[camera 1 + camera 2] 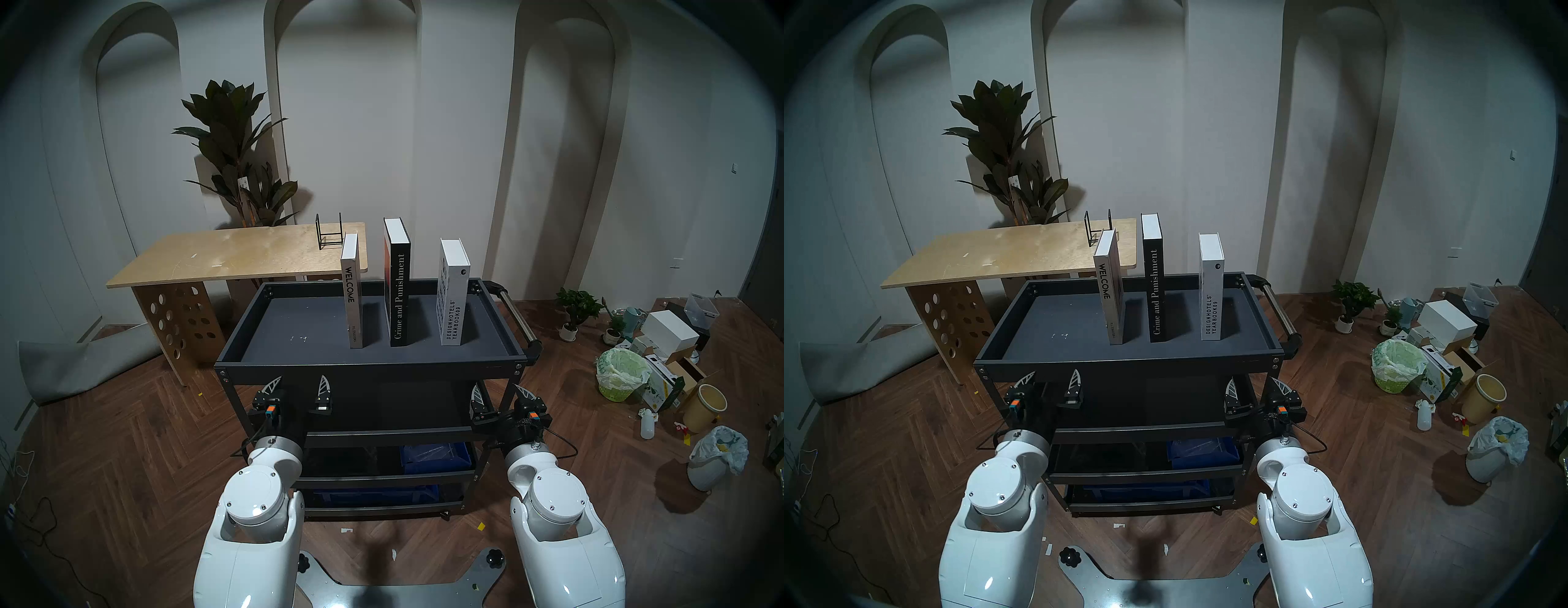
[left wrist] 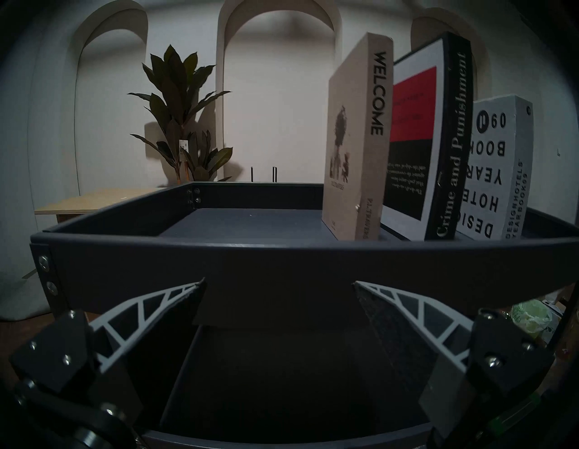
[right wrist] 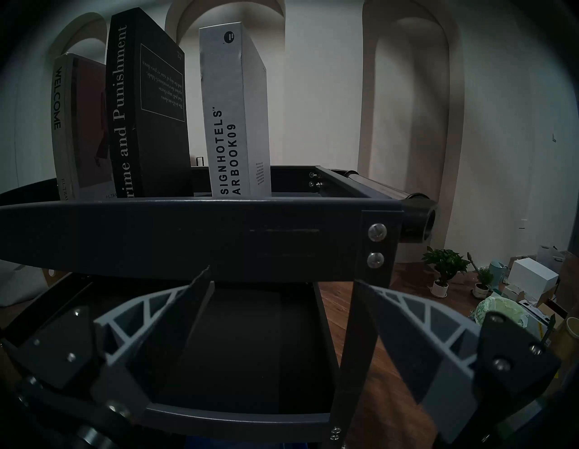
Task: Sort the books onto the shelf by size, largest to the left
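Head left view: I see three books standing upright and apart on the shelf (image 1: 297, 322), all beyond and above both sets of jaws. WELCOME (image 1: 352, 297) is nearest my left side, Crime and Punishment (image 1: 397, 288) in the middle, the Yearbook (image 1: 452, 297) furthest right. My left gripper (image 1: 297, 388) and right gripper (image 1: 500, 392) hang below the shelf's front rim, jaws spread, holding nothing. The tallest book is not leftmost, so I judge the sort not yet done.

Head right view: same order, with clear gaps between the books. The shelf's left half is bare, which leaves room to reseat one there.

Left wrist view: my jaws are spread wide under the rim. WELCOME (image 2: 357, 150) stands up and to the right of them, Crime and Punishment (image 2: 438, 141) behind it.

Right wrist view: jaws spread here too, empty. The Yearbook (image 3: 233, 113) sits above them, slightly left, and the other two further left.

As I judge it, what remains is swapping the two left books: Crime and Punishment to the far left, WELCOME beside it. The Yearbook, the shortest, already looks correctly placed on the right.
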Controlling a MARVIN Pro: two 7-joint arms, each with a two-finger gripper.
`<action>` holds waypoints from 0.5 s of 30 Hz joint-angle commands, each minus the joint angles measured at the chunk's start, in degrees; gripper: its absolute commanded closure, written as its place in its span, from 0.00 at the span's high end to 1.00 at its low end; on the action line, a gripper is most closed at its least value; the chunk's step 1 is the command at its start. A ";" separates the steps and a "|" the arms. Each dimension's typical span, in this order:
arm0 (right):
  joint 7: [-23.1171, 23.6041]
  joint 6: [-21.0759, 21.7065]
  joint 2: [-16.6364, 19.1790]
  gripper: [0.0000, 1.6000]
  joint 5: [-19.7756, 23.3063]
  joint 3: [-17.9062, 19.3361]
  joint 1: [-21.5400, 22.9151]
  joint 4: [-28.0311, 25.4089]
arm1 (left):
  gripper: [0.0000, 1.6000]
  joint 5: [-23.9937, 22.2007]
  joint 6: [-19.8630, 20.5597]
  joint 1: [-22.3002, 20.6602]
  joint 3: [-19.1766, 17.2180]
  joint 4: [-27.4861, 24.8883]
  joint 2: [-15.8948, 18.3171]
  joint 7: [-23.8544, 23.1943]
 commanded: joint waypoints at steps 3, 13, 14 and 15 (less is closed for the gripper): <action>-0.70 -0.46 1.08 1.00 -1.42 1.26 1.62 -5.85 | 1.00 -2.36 2.50 -6.32 -1.55 -7.98 -0.01 0.04; -2.04 1.34 1.79 1.00 -2.78 2.81 3.08 -9.07 | 1.00 -7.05 15.25 -10.49 0.33 -16.13 0.62 0.38; -2.15 1.48 1.85 1.00 -2.91 2.88 3.26 -9.06 | 1.00 -7.07 16.21 -10.65 0.41 -16.74 0.64 0.69; -2.30 1.80 1.89 1.00 -3.01 2.99 3.49 -9.12 | 1.00 -6.73 17.73 -10.83 0.69 -17.70 0.67 1.17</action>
